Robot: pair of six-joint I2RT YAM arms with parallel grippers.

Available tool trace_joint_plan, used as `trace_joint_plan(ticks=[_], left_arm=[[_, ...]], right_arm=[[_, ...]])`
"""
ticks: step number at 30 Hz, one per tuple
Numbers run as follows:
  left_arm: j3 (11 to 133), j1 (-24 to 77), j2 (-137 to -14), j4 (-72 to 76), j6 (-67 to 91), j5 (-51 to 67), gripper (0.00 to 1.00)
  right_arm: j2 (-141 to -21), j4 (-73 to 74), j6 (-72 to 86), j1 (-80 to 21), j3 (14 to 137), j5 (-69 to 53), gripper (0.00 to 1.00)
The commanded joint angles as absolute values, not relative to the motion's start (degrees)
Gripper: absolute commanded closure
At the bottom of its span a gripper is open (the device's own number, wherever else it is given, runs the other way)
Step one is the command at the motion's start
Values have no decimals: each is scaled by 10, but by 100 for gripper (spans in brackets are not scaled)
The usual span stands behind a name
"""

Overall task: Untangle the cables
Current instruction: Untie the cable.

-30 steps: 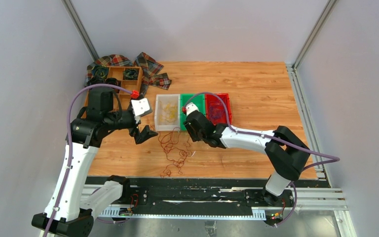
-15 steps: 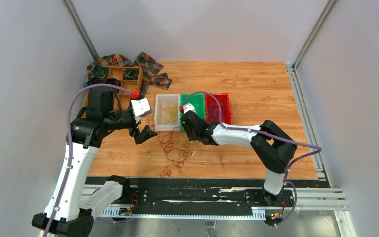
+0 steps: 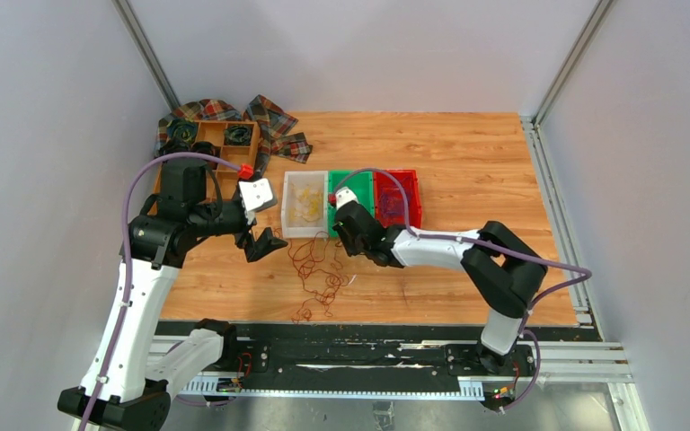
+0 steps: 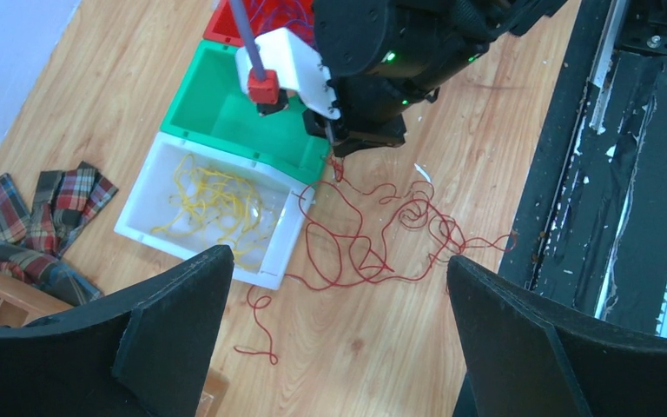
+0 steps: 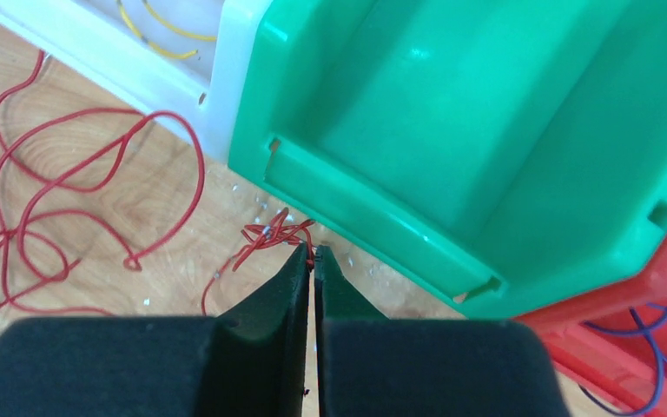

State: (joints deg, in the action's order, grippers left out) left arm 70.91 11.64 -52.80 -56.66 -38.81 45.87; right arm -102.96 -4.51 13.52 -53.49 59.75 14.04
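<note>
A red-brown cable [image 3: 319, 274] lies in loose loops on the wood in front of the bins, also in the left wrist view [image 4: 360, 252]. My right gripper [image 3: 348, 246] is low at the green bin's front wall [image 5: 356, 208]. It is shut [image 5: 314, 254] on a small bunch of that red cable [image 5: 269, 234]. Yellow cables [image 3: 304, 206] lie in the white bin [image 4: 274, 261]. Purple cables [image 5: 660, 347] lie in the red bin [image 3: 411, 193]. My left gripper [image 3: 265, 244] hovers wide open [image 4: 337, 261] to the left of the loops, holding nothing.
The green bin [image 3: 349, 180] holds no cables in the part I see. A wooden organiser [image 3: 225, 148] with black coils and plaid cloths [image 3: 269, 117] sits at the back left. A black rail [image 3: 368, 350] runs along the near edge.
My right gripper has closed on the red cable at the green bin's front, after shifting slightly left. The left arm has not moved.
</note>
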Motion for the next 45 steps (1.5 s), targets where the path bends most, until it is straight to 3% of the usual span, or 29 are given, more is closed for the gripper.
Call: trace_joint_plan(ticks=[1, 15, 28, 37, 45], left_arm=[[713, 113, -532, -563, -379, 467, 2], [695, 113, -578, -563, -379, 499, 2], [740, 141, -626, -559, -359, 563, 4], [752, 153, -615, -558, -341, 593, 41], [748, 153, -573, -557, -323, 590, 90]], right_arm=[[-958, -113, 116, -529, 554, 104, 99], [-766, -158, 126, -530, 529, -15, 99], [-710, -173, 154, -578, 613, -123, 99], [-708, -180, 147, -609, 643, -136, 99], [-674, -190, 143, -611, 615, -110, 99]])
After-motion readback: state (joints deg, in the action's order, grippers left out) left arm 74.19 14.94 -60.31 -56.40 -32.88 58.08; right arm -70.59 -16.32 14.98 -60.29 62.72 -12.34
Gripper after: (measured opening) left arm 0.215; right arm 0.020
